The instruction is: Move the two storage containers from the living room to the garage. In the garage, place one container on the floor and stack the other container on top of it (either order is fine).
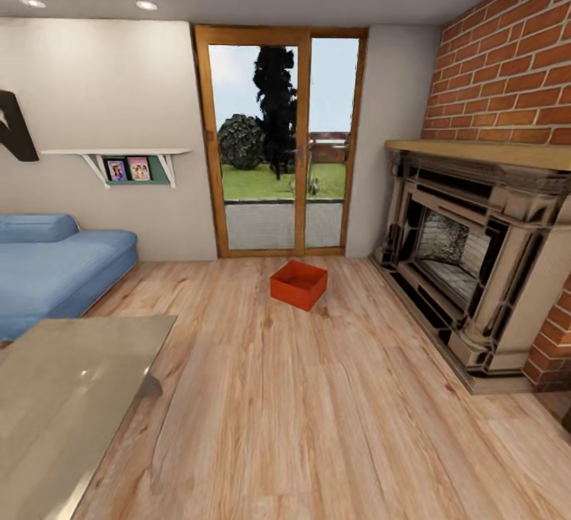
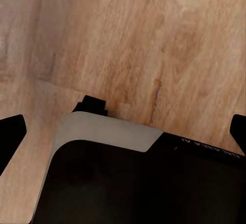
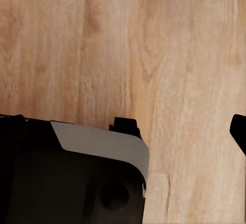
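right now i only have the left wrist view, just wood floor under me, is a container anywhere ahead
Observer: Yes, one orange-red container sits on the plank floor ahead, in front of the glass doors.
Operator: anything near on my left
Observer: A glass coffee table stands close on the left, with the blue sofa beyond it.
Operator: and the right
Observer: The brick fireplace runs along the right wall.

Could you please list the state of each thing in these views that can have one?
storage container: resting on the wood floor before the glass doors, upright, open-topped, nothing visible inside.
glass doors: shut.
fireplace: unlit.
glass coffee table: nothing visible on it.
left gripper: open, holding nothing, over wood floor.
right gripper: open, holding nothing, over wood floor.
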Available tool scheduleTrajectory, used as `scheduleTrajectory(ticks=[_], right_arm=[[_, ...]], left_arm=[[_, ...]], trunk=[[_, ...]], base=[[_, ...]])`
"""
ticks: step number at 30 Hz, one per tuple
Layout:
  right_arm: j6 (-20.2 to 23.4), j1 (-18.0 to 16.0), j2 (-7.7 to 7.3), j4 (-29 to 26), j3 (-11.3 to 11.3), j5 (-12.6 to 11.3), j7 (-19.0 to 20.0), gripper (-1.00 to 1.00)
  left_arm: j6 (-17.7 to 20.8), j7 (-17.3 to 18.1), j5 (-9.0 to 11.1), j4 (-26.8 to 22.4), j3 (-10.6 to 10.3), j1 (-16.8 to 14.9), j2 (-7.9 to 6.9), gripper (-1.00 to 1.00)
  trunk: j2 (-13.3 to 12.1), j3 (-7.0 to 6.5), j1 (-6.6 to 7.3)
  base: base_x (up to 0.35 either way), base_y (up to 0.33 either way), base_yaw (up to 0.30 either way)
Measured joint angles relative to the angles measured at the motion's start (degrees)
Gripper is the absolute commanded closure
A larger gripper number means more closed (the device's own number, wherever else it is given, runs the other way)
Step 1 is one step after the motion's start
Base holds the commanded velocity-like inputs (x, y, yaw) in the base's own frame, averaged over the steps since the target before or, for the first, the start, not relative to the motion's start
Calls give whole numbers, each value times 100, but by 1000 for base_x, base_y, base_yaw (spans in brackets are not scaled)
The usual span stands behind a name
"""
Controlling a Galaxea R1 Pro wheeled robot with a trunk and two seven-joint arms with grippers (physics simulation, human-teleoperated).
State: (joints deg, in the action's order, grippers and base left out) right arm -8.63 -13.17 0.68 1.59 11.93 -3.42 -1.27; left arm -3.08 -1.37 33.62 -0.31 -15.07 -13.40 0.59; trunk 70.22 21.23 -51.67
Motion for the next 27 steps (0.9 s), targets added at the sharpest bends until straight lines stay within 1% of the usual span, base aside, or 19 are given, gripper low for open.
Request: scheduleTrajectory(ticks=[5,8,27], right_arm=[[0,0,0,1,0,0,0,-100],[1,-2,0,1,0,0,4,-100],[-2,-2,-34,1,8,10,8,-100]], left_arm=[[0,-1,0,0,-1,-1,0,-100],[0,1,-1,1,0,-1,0,-100],[0,2,-1,1,0,-2,1,-100]], trunk=[[0,0,0],[0,0,0],[0,0,0]], base=[[322,0,259],[322,0,125],[322,0,10]])
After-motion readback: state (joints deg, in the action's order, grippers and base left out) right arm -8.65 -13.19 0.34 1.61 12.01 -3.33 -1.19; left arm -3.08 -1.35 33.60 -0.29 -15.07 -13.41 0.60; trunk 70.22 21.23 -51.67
